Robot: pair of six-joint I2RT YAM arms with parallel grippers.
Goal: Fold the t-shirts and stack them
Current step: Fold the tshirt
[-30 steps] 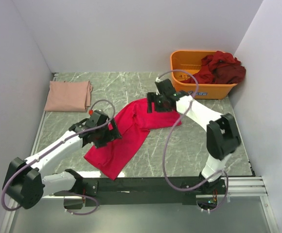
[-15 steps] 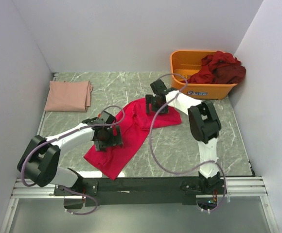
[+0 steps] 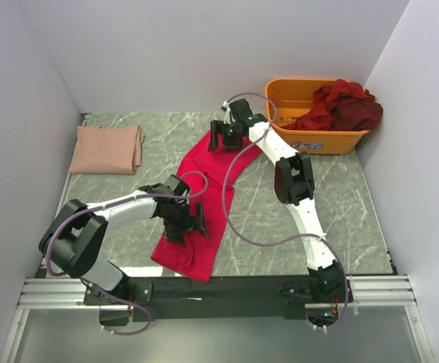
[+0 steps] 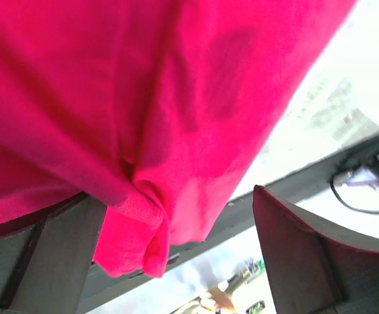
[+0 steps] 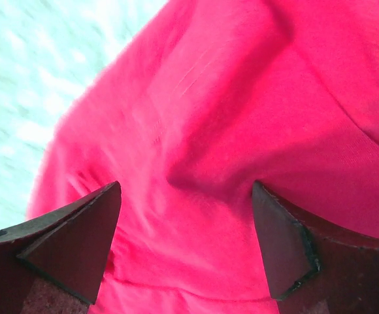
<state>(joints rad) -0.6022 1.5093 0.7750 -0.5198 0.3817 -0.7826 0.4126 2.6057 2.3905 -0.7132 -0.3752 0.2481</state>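
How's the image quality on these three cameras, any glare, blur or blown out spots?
Top external view: evenly lit and sharp, soft shadows on the table. Left wrist view: the bright red shirt fills the frame, slightly soft, and the table beyond it is blown out white. Right wrist view: the shirt is blurred, the table at upper left washed out, the fingers dark.

Even soft light overhead; wrist views blur the red t-shirt (image 4: 176,98), the table (image 4: 346,72) glaring white.
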